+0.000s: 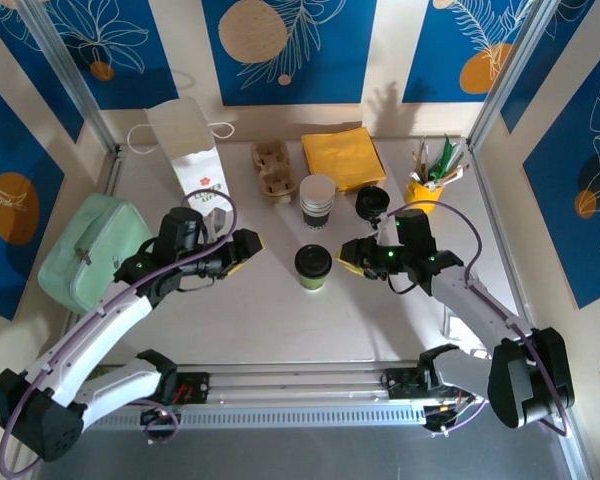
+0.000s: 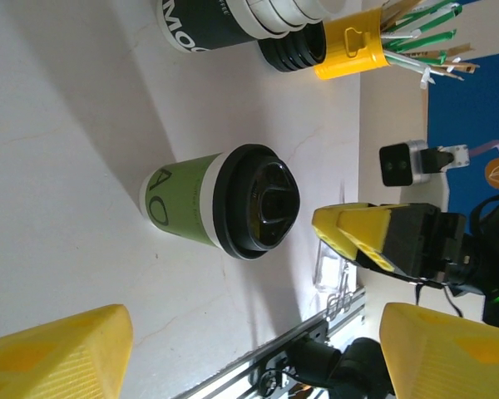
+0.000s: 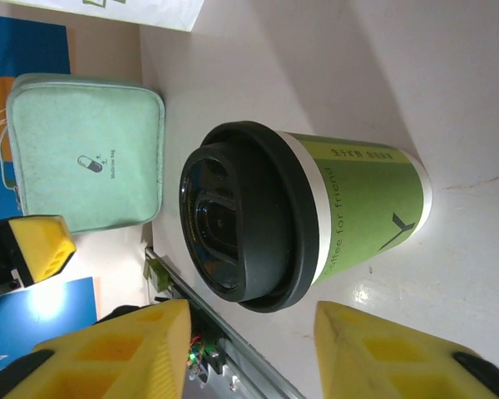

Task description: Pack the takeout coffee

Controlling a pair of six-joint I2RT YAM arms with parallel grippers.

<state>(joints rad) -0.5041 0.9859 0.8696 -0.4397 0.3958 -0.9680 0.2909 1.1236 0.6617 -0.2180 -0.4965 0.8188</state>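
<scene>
The takeout coffee (image 1: pixel 312 266), a white cup with a green sleeve and a black lid, stands upright on the table between my two grippers. My left gripper (image 1: pixel 248 247) hovers to its left, open, with the cup (image 2: pixel 220 206) well ahead of the yellow fingers (image 2: pixel 62 353). On the cup's right, my right gripper (image 1: pixel 348 254) is open too. In the right wrist view the cup (image 3: pixel 308 212) sits just beyond the fingertips (image 3: pixel 162 332) and touches neither. The white paper bag (image 1: pixel 190 150) stands open at the back left.
A stack of lidless cups (image 1: pixel 318 200) and a pile of black lids (image 1: pixel 372 201) sit just behind the coffee. Yellow napkins (image 1: pixel 342 156), a cardboard cup carrier (image 1: pixel 273 168) and a yellow stirrer holder (image 1: pixel 427 180) line the back. A mint green pouch (image 1: pixel 90 250) lies at the left edge.
</scene>
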